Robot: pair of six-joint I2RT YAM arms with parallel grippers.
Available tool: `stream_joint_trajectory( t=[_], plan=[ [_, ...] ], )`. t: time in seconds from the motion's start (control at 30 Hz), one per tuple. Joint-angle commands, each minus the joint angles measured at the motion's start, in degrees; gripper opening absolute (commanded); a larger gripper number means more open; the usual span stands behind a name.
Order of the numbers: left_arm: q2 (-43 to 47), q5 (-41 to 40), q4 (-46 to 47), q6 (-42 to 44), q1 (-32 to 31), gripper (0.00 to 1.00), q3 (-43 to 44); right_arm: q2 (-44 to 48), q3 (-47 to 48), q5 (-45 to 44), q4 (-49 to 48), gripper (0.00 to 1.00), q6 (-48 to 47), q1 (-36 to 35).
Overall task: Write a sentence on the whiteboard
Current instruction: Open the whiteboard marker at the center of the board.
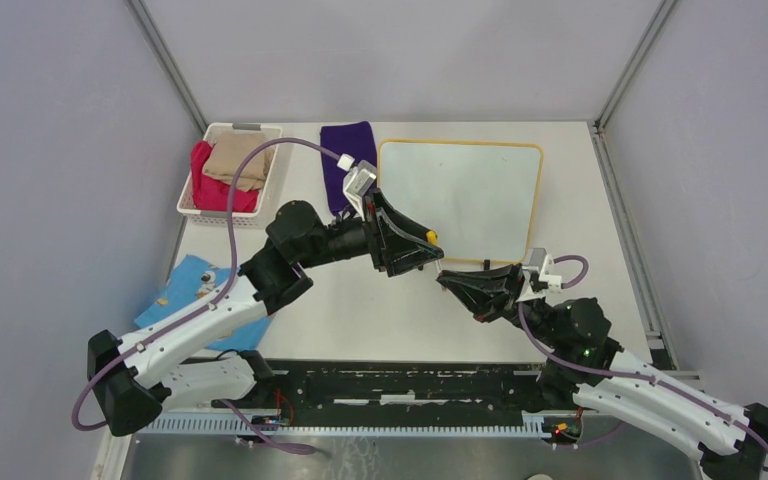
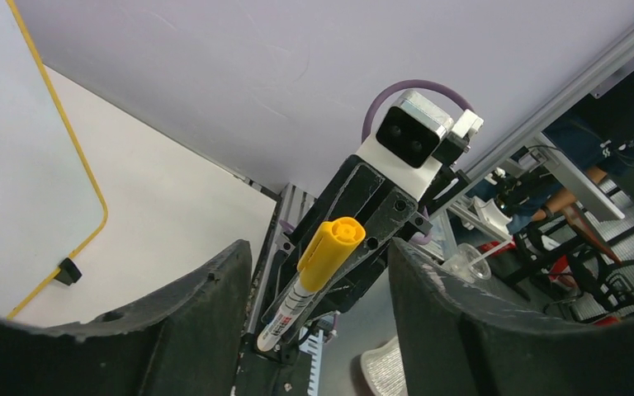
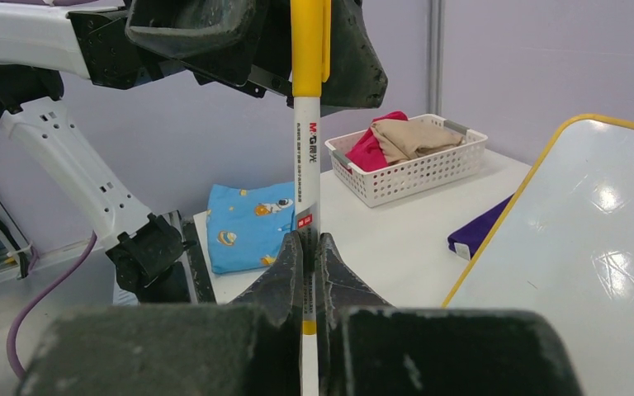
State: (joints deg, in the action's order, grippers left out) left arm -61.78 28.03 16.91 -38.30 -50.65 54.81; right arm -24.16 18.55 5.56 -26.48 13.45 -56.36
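The right claw [image 3: 309, 247] is pressed together on a marker [image 3: 306, 165], pinching its white barrel low down. From the right wrist view the marker stands upright between the fingers, with printed lettering and a small red label on the barrel. Its yellow cap [image 2: 331, 250] points up into the left claw [image 1: 426, 248].

The left claw is spread. In its own wrist view its two dark fingers [image 2: 215, 289] stand on either side of the cap, with a gap showing on both sides, so neither finger is seen touching it. From above, the two claws meet tip to tip over the middle of the table [image 1: 380, 320], the left arm reaching in from the left and the right arm from the right.

The whiteboard [image 1: 460, 190] lies flat on the far right part of the table, just beyond the two claws, with its near edge close to them. Its thin yellow frame and rounded corners are plain, the surface is glossy white, and a small black foot [image 2: 68, 271] shows at the corner in the left wrist view.

A purple cloth [image 1: 348, 155] lies just left of the whiteboard. Further left, a white basket [image 1: 192, 205] holds a red cloth [image 1: 205, 185] and a beige cloth [image 1: 235, 160]. A blue printed cloth [image 1: 188, 285] lies at the near left, partly under the left arm.
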Motion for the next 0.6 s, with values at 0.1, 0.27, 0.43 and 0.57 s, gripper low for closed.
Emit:
stream_joint_trajectory(
  t=[0.1,0.27,0.43,0.57],
  plan=[
    [0.4,2.3,3.0,-0.3,-0.2,0.54,1.9,-0.8,2.8,1.1,-2.4,0.00,0.4,-0.2],
    [0.8,2.2,2.9,0.5,-0.2,0.34,1.2,-1.3,3.2,1.4,-2.4,0.00,0.8,-0.1],
    [1.3,2.0,2.4,1.2,-0.2,0.05,0.9,-1.7,4.1,2.2,-2.0,0.00,1.5,-0.1],
    [2.2,2.0,2.3,1.5,-0.2,0.02,0.4,-2.8,5.8,3.1,-0.8,0.44,2.2,-0.1]
  ],
)
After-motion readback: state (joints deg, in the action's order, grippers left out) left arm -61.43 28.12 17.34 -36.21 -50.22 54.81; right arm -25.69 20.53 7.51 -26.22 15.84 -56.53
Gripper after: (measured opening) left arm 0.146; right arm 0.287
